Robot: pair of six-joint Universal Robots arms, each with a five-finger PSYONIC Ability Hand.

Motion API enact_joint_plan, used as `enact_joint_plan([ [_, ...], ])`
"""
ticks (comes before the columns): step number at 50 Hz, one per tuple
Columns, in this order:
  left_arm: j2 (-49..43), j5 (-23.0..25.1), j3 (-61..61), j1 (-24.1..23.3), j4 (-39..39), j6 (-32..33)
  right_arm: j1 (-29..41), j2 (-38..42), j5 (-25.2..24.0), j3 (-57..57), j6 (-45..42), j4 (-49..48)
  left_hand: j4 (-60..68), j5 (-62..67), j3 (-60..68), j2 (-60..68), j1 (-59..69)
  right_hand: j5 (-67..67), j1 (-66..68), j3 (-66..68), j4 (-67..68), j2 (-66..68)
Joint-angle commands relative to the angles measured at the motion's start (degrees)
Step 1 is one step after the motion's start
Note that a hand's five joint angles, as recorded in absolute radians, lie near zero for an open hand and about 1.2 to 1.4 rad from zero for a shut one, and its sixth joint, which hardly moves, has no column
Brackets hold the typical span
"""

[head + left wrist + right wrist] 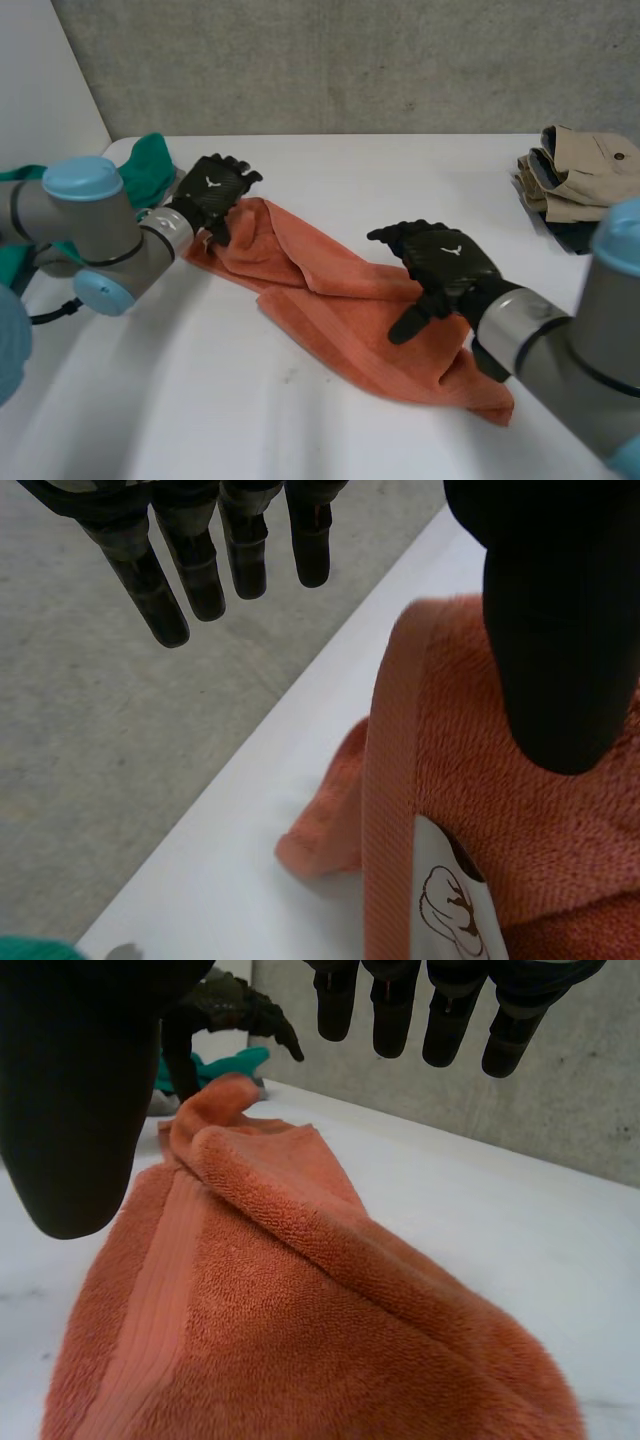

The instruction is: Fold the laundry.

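A soft orange terry towel (340,310) lies in a loose, bumpy strip across the middle of the white table (400,170). It is not folded yet. It runs from the far left end to the near right end.

The robot's left hand (213,193) is at the far left end of the towel. Its fingers are straight and spread away from the thumb, and it holds nothing. The thumb sits right over the flat woven edge. A small white label (450,910) is sewn there.

The robot's right hand (445,262) hangs over the near right part of the towel. It is loose and holds nothing too.

The towel looks light, thick and floppy. It will bend and sag when it is picked up, and it will not break. The fluffy side should not slip much. I think the best places to grab are the corners and the flat woven edge, one for each hand.

A green cloth (150,168) lies at the far left. A pile of folded beige and dark clothes (580,180) sits at the far right.
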Motion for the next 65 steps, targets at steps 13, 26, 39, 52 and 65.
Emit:
enact_joint_plan([
  [13,0.81,-7.05,-2.33,-1.30,-2.81,0.41,8.40,28.82,12.47,-24.24,-2.42,-2.62,64.73,65.27,64.56,64.49,65.52,60.07,59.15,60.19,60.15,60.44],
  [26,25.52,-12.87,-25.20,-7.44,-13.96,0.32,4.46,13.63,12.56,-21.34,-11.91,-4.39,64.73,65.27,64.56,64.49,65.52,67.40,66.47,67.52,67.48,67.76],
  [39,36.70,-14.88,-40.24,-24.93,-20.48,-8.10,-0.64,7.29,5.79,-20.99,-36.42,11.86,45.77,46.31,45.60,45.53,46.56,67.40,66.47,67.52,67.48,67.76],
  [52,40.30,-22.45,-36.20,-13.87,-13.46,-10.93,-3.02,2.99,0.79,-15.89,-41.10,15.39,1.17,1.71,1.01,0.93,1.96,67.40,66.47,67.52,67.48,67.76],
  [65,27.22,-15.87,-30.76,-12.55,-7.39,-17.44,-4.60,-14.41,-17.50,-9.12,-38.03,16.00,-1.02,-0.48,-1.18,-1.26,-0.23,67.40,66.47,67.52,67.48,67.76],
])
